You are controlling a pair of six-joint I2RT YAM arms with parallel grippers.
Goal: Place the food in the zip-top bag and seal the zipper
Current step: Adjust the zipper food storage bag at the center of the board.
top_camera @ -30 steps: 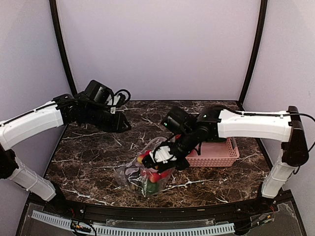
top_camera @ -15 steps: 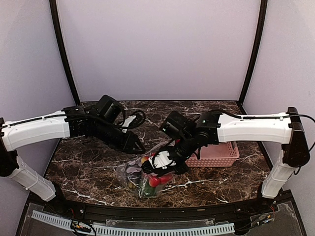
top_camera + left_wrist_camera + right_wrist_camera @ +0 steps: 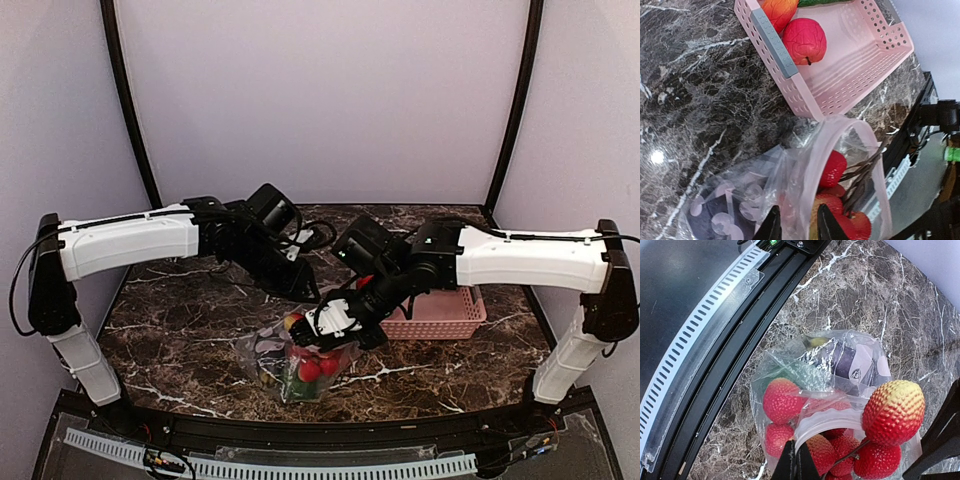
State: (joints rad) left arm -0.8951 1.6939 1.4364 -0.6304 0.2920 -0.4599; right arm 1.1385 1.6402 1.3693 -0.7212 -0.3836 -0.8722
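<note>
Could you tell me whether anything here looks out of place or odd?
Nothing is spilled or damaged. The bag lies crumpled with its mouth gaping, its rim pinched by the right fingers. A red fruit and an orange piece sit in the basket, not yet bagged.

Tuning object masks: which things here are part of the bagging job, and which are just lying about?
Job: clear spotted zip-top plastic bag; its whitish zipper strip; red bumpy toy berries inside; red round toy fruit and orange-red piece in the basket; right hand pinching the bag mouth; left hand open at it.
Lying about: pink plastic lattice basket; dark marble table.
</note>
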